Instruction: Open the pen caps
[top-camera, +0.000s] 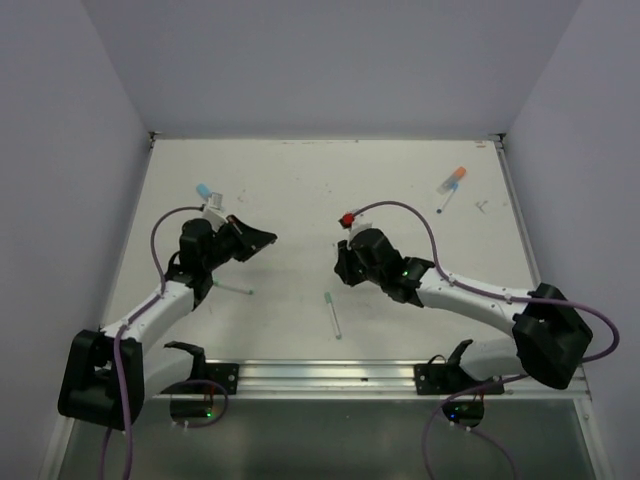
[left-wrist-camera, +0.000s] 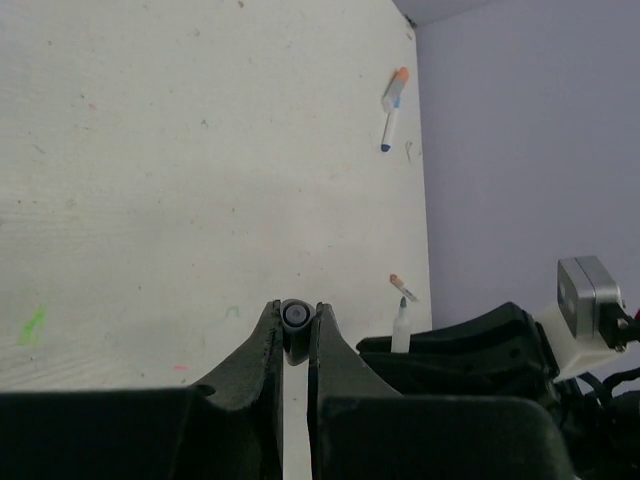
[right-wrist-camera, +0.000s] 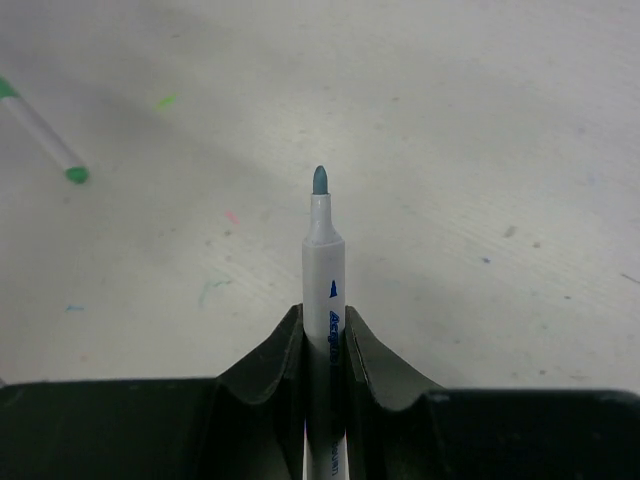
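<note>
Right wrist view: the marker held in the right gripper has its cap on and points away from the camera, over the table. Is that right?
Not quite. The marker in the right gripper has no cap on that end: the right wrist view shows its bare blue-green tip. It does point away from the camera, over the table.

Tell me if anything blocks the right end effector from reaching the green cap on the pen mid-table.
Nothing visible lies between them: only table surface separates the right end effector and the green cap. That end effector is clamped on an uncapped marker, though.
</note>
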